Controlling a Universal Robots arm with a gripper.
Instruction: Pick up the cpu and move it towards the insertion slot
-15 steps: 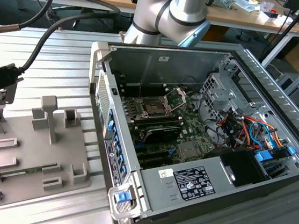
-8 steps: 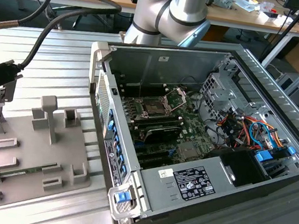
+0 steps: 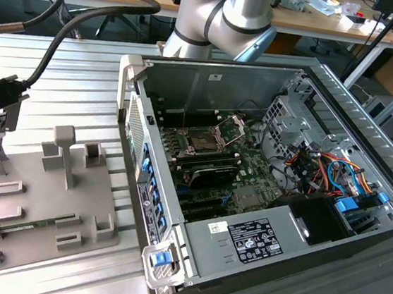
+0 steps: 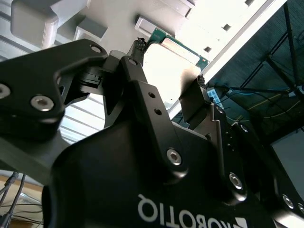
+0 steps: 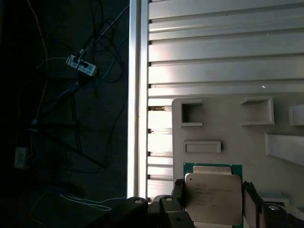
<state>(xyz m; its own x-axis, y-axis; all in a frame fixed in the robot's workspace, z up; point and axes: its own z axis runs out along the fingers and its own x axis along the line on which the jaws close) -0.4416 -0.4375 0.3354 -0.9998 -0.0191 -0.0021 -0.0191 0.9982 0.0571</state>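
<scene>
The small flat square cpu (image 5: 212, 199), with a silvery metal lid on a thin green rim, is held up over the grey moulded parts tray (image 3: 34, 199). The tray takes up the lower part of the exterior view's left and sits on the ribbed aluminium worktop (image 3: 84, 70). The black gripper (image 5: 213, 190) is over this tray, at the far edge of the exterior view's left. In the first wrist view its jaws stand one on each side of the chip, close against two opposite edges. They already press on it, and the chip is lifted off the tray.

The insertion slot (image 3: 203, 142) is a dark square socket in a silver frame with its hinged bracket raised. It sits inside the open black computer case (image 3: 211, 85), near the middle of the exterior view and well apart from the chip.

The chip is likely light and rigid, with a smooth lid that offers little friction. Its underside contacts are probably delicate. The sound hold is on the rim's two opposite edges, squarely and level. A skewed pinch could let it twist or slip out.
</scene>
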